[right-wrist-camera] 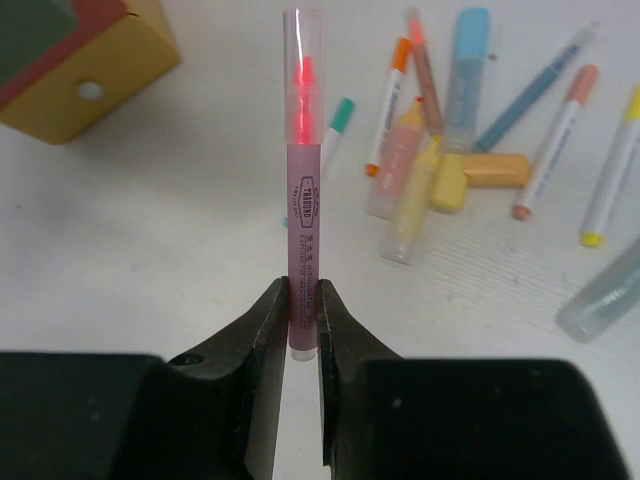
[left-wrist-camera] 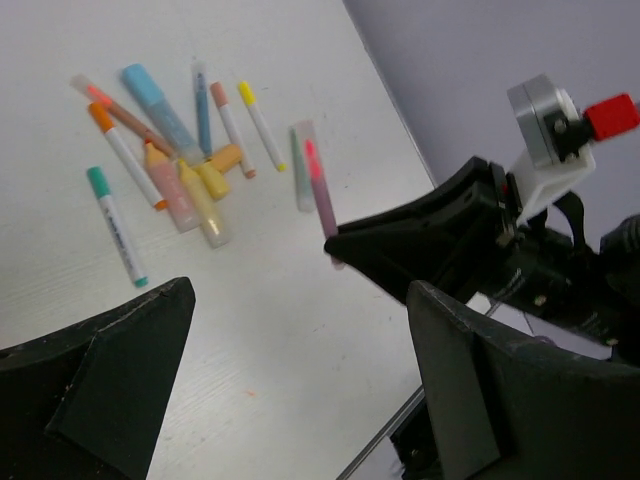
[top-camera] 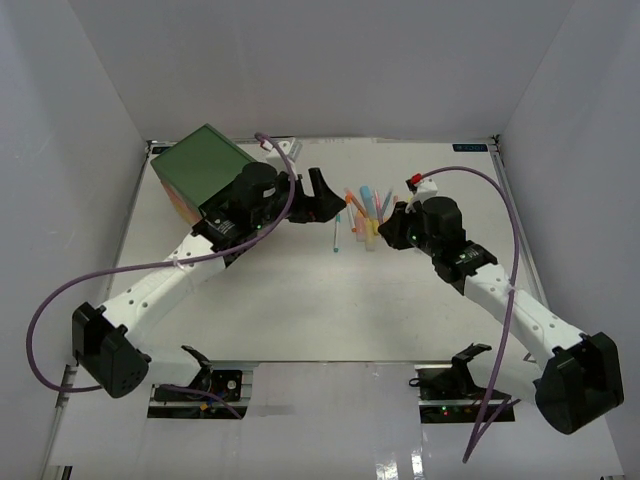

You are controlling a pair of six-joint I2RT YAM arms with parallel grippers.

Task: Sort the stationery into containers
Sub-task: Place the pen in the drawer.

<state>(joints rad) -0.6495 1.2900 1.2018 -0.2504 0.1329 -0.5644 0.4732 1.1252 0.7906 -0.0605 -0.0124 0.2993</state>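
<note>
Right jaws pinch the pink pen (right-wrist-camera: 302,215) by its end; left jaws stand wide.

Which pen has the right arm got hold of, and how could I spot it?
Look right of the green-topped chest, to the scatter of pens mid-table. Beside it, the right end effector pinches one pen by its tail. It is the only one gripped: mauve-pink barrel, clear cap over a red tip.
</note>
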